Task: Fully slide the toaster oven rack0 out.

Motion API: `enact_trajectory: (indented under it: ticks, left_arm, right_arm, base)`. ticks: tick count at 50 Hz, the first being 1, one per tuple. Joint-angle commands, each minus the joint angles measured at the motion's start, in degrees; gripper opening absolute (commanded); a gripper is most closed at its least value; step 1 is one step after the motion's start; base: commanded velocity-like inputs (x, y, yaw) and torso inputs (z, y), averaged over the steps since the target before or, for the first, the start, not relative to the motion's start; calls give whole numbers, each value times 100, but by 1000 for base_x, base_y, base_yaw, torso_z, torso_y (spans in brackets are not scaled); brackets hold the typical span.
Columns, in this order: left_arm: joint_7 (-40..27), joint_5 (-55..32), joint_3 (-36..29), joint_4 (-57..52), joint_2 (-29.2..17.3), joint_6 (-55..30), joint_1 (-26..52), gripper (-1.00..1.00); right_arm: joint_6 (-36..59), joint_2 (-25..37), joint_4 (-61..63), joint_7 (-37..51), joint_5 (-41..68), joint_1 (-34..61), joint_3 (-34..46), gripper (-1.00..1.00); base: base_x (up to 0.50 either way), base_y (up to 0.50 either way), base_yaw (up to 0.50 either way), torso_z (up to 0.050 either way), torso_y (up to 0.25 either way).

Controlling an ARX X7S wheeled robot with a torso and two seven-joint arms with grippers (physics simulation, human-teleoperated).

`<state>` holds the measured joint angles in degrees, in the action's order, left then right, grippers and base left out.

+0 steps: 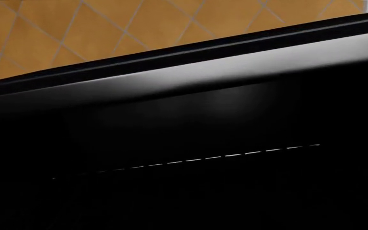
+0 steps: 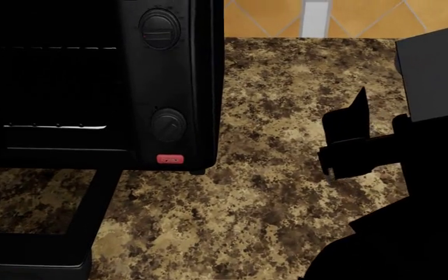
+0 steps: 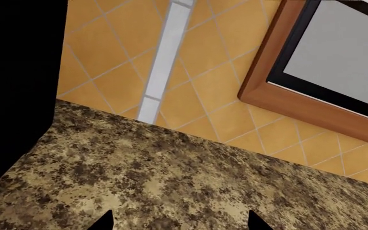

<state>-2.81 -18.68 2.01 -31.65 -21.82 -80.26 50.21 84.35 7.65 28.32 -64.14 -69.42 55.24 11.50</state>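
While the toaster oven stands with its door dropped open over the speckled countertop, rack0 shows as a pale thin bar low in the dark cavity, apparently within the oven's mouth. Two round dials and a small red button sit on the front panel beside the cavity. The right gripper hangs above the counter, well apart from the oven and off to its panel side; its two dark fingertips appear spread with bare granite between them, holding nothing. The left gripper does not show in any view, so its state cannot be told; its wrist camera looks closely at the dark oven, where the rack reads as a faint dashed line, with orange wall tile beyond.
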Motion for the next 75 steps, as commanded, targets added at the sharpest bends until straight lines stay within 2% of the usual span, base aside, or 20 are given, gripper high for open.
enact_trajectory:
  ticks: [1, 9, 16, 24, 34, 47, 63, 75]
  left_arm:
    - [-12, -33, 44, -48, -33, -13, -56, 100]
    - [61, -62, -60, -58, -95, 204, -20, 100]
    - [635, 195, -1098, -518, -1212, 1359, -274, 100]
    - [995, 427, -1851, -709, -1900, 1983, -611, 100]
    - [1477, 1181, -2948, -491, -2780, 3235, -662, 100]
    - [1929, 1323, -3412, -176, -2968, 3663, -577, 100]
    - [1964, 1976, -4075, 1794, -2483, 4448, -110, 100]
    - [2228, 2219, -4487, 2101, -2462, 4738, -1, 100]
  right_arm:
    - [-100, -94, 125, 49, 11, -190, -92, 100]
    - [-190, -161, 161, 103, 127, -282, -173, 100]
    - [-264, -179, 225, 178, 209, -385, -271, 100]
    - [-193, -159, 268, 93, 104, -370, -189, 100]
    - [-212, -189, 264, 126, 153, -362, -220, 100]
    - [-177, -176, 225, 44, 55, -315, -157, 100]
    - [-237, -213, 214, 140, 146, -374, -179, 100]
    - [-243, -208, 221, 186, 151, -397, -211, 100]
  base:
    - [0, 0, 0, 0, 0]
    - [0, 0, 0, 0, 0]
    - [0, 0, 0, 0, 0]
    - [0, 0, 0, 0, 0]
    - [0, 0, 0, 0, 0]
    - [0, 0, 0, 0, 0]
    - [1, 0, 0, 0, 0]
    - [2, 0, 0, -1, 0]
